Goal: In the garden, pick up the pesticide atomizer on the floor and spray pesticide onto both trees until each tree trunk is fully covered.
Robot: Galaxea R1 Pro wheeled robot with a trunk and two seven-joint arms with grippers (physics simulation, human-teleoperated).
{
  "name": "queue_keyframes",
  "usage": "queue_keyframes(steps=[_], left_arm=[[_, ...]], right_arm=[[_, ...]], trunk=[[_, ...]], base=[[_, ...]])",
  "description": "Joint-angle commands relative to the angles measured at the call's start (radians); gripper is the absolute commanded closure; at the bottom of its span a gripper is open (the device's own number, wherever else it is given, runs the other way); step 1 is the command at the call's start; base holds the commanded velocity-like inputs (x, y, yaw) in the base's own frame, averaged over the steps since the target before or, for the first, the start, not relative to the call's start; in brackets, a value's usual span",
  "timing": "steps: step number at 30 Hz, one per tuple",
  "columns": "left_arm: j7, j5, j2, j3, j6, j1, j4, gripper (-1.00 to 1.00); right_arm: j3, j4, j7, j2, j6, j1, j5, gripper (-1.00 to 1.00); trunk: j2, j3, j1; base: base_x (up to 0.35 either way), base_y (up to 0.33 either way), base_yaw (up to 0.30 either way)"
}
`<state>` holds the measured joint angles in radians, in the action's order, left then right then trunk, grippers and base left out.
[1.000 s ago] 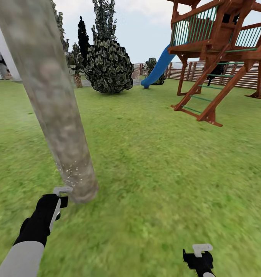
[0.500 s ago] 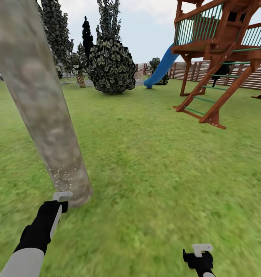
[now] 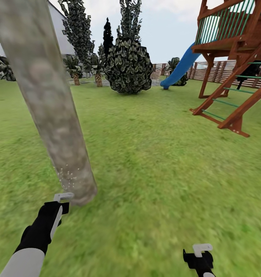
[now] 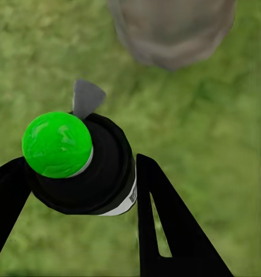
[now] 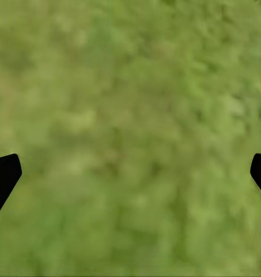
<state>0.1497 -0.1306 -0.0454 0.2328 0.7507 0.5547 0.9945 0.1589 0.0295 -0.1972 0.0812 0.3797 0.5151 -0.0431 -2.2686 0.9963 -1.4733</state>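
Spraying is going on at the foot of the tree trunk [image 3: 49,111], where a scatter of white droplets [image 3: 67,175] is showing low on its left side. To cover the trunk well, the robot is probably needing to keep the nozzle close and aimed squarely at the bark, then sweep upward and around, since only the base seems to be getting wet. The left gripper [image 4: 78,190] is closing its dark fingers [image 4: 159,219] around the black atomizer [image 4: 87,167] with the green cap [image 4: 56,144], and is holding it just near the trunk's base, over the grass [image 3: 165,173]. The right gripper [image 5: 130,173] is hanging wide open and empty above the lawn, well apart from the trunk.
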Motion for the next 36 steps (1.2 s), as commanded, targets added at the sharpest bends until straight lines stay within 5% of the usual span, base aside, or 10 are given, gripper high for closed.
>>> queue_keyframes(steps=[1,36], left_arm=[[-0.003,-0.010,0.001,0.000,0.006,0.001,0.001,1.00],[-0.002,-0.009,0.000,0.011,0.006,0.001,0.001,1.00]], right_arm=[[0.008,0.000,-0.004,0.000,0.001,0.000,-0.004,-1.00],[0.008,0.000,-0.005,0.000,0.002,0.000,-0.003,-1.00]], trunk=[[0.000,0.001,0.000],[0.000,0.001,0.000]], base=[[0.170,-0.242,0.057],[0.092,-0.269,0.133]])
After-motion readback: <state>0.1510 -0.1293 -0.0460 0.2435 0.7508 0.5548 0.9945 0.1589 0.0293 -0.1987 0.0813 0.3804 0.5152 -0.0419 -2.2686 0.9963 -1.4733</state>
